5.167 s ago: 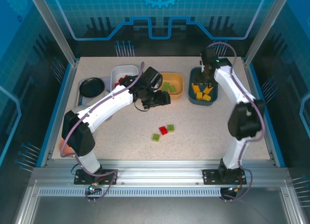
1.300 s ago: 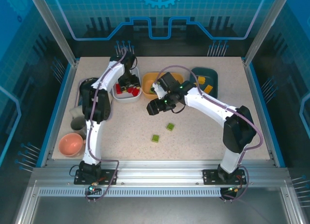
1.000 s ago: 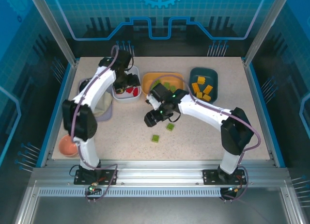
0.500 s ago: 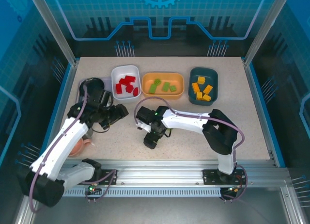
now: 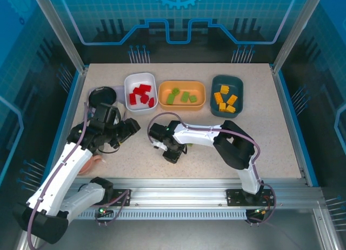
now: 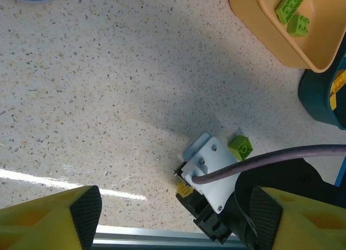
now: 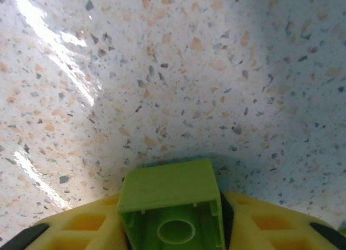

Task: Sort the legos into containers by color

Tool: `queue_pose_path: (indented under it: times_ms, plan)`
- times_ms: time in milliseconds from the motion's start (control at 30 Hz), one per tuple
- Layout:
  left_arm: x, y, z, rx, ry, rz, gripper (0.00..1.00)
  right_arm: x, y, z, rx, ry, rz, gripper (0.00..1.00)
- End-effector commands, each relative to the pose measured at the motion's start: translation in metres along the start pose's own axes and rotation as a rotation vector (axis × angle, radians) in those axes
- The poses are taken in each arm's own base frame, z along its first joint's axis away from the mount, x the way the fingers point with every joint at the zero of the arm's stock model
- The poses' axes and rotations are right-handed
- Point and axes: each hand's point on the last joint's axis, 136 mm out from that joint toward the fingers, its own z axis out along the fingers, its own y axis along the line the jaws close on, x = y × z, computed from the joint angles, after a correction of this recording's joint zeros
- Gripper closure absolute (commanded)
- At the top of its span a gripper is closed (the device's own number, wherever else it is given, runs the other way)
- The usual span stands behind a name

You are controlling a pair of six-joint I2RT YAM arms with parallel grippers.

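My right gripper (image 7: 171, 217) is shut on a green lego (image 7: 168, 195), held just above the speckled table with its hollow underside facing the camera. From above, that gripper (image 5: 172, 153) is low at the table's near middle, with a second green lego (image 5: 183, 147) just to its right, also seen in the left wrist view (image 6: 241, 146). My left gripper (image 5: 131, 127) hovers open to the left with nothing in it; its yellow fingers (image 6: 48, 217) stand wide apart. At the back, the white container (image 5: 131, 80) holds red legos, the orange container (image 5: 162, 93) green ones, the teal container (image 5: 215, 103) yellow-orange ones.
A black round dish (image 5: 99, 95) lies at the back left on a pale tray. A pink bowl (image 5: 95, 160) peeks out under my left arm. The metal front rail (image 5: 173, 186) runs close below the right gripper.
The right gripper's fingers have closed on the green lego. The left arm has shifted to the left, still open.
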Motion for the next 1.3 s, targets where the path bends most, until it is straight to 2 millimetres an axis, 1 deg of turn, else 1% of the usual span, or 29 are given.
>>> queue_pose_path:
  times_ms: [0, 33, 100, 167, 200, 267, 300, 333, 367, 433, 500, 600, 700, 733, 833, 967, 1033, 1100, 1267]
  plan:
    - [0.005, -0.006, 0.006, 0.030, 0.031, -0.003, 0.24, -0.003, -0.006, -0.001, 0.023, 0.007, 0.027, 0.66]
    - [0.005, -0.008, 0.007, 0.038, 0.031, 0.000, 0.24, -0.005, -0.010, -0.007, 0.024, -0.005, 0.044, 0.69]
    - [0.003, -0.018, 0.008, 0.058, 0.030, 0.022, 0.24, -0.012, -0.024, -0.025, 0.020, -0.054, 0.101, 0.70]
    - [0.000, -0.032, 0.011, 0.077, 0.032, 0.060, 0.24, -0.020, -0.048, -0.050, 0.022, -0.125, 0.185, 0.70]
    - [-0.001, -0.038, 0.013, 0.083, 0.035, 0.077, 0.24, -0.022, -0.063, -0.062, 0.026, -0.157, 0.231, 0.70]
    - [-0.004, -0.053, 0.020, 0.092, 0.040, 0.111, 0.24, -0.028, -0.099, -0.085, 0.030, -0.226, 0.333, 0.70]
    - [-0.005, -0.060, 0.024, 0.095, 0.040, 0.125, 0.24, -0.030, -0.114, -0.093, 0.034, -0.250, 0.375, 0.70]
    - [-0.008, -0.067, 0.028, 0.101, 0.036, 0.134, 0.24, -0.031, -0.135, -0.101, 0.041, -0.275, 0.433, 0.70]
    - [-0.011, -0.074, 0.034, 0.106, 0.034, 0.139, 0.24, -0.033, -0.155, -0.106, 0.043, -0.293, 0.487, 0.70]
    - [-0.019, -0.087, 0.043, 0.116, 0.026, 0.144, 0.24, -0.035, -0.190, -0.110, 0.043, -0.306, 0.591, 0.70]
    - [-0.028, -0.100, 0.054, 0.120, 0.018, 0.153, 0.24, -0.041, -0.224, -0.111, 0.042, -0.326, 0.689, 0.71]
    - [-0.040, -0.117, 0.067, 0.122, 0.012, 0.176, 0.24, -0.053, -0.265, -0.105, 0.047, -0.358, 0.794, 0.70]
    - [-0.048, -0.135, 0.079, 0.133, 0.014, 0.200, 0.24, -0.059, -0.297, -0.093, 0.049, -0.358, 0.886, 0.70]
    - [-0.050, -0.140, 0.083, 0.138, 0.017, 0.204, 0.24, -0.060, -0.308, -0.083, 0.048, -0.346, 0.924, 0.70]
    - [-0.053, -0.150, 0.093, 0.143, 0.029, 0.208, 0.24, -0.064, -0.332, -0.067, 0.039, -0.354, 1.017, 0.70]
    - [-0.050, -0.154, 0.101, 0.140, 0.041, 0.211, 0.24, -0.064, -0.353, -0.044, 0.015, -0.361, 1.137, 0.70]
    - [-0.047, -0.153, 0.104, 0.137, 0.051, 0.211, 0.24, -0.062, -0.362, -0.036, 0.012, -0.367, 1.192, 0.70]
    - [-0.042, -0.152, 0.106, 0.135, 0.063, 0.218, 0.24, -0.062, -0.368, -0.033, 0.011, -0.382, 1.225, 0.68]
    - [-0.034, -0.146, 0.106, 0.126, 0.078, 0.221, 0.24, -0.065, -0.377, -0.029, -0.007, -0.400, 1.278, 0.50]
